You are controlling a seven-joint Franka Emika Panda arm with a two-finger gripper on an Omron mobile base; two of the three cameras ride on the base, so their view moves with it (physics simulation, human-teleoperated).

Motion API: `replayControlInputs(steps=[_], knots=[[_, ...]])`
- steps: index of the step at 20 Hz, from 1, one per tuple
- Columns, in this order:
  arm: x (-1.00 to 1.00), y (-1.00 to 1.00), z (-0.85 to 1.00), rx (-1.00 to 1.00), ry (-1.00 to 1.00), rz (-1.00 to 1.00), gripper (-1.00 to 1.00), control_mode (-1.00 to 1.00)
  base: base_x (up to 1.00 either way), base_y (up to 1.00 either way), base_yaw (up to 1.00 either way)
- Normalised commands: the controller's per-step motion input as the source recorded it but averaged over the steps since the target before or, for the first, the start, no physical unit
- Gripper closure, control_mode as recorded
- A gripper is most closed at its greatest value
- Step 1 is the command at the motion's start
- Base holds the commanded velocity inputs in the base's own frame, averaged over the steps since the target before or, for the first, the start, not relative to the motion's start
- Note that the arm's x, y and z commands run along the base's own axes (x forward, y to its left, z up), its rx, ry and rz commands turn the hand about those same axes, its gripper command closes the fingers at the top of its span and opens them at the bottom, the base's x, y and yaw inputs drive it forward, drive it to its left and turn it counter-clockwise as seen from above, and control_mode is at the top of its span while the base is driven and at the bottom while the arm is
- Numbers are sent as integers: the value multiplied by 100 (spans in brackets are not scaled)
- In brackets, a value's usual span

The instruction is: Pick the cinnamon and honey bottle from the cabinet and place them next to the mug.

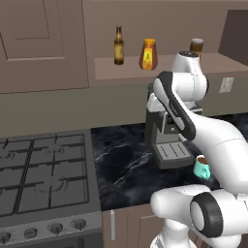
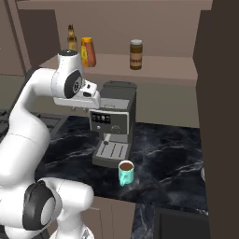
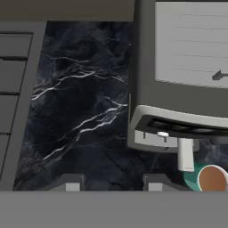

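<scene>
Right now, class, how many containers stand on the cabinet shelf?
3: a dark long-necked bottle at the left, the honey bottle beside it, and the cinnamon farther right, apart from both.

The arm (image 1: 213, 140) is built of glossy white, rounded shells with smooth bulbous links. Dark charcoal bands and round black caps mark its joints (image 2: 41, 211). At the hand, 2 small dark grey finger tips (image 3: 71, 182) have blocky, squared ends.

Amber honey bottle (image 1: 148, 54) and brown cinnamon (image 2: 136, 54) upright on cabinet (image 1: 121, 68) ledge — teal mug (image 2: 125, 172) on counter, coffee-filled
</scene>
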Motion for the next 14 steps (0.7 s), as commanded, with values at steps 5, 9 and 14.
replayControlInputs(steps=[5, 9, 14], knots=[[-18, 0, 3, 0, -5, 0, -100, -100, 0, 0, 0], [-10, 0, 32, 0, -6, 0, -100, -100, 0, 0, 0], [0, -16, 55, 0, -10, -1, -100, -100, 0, 0, 0]])
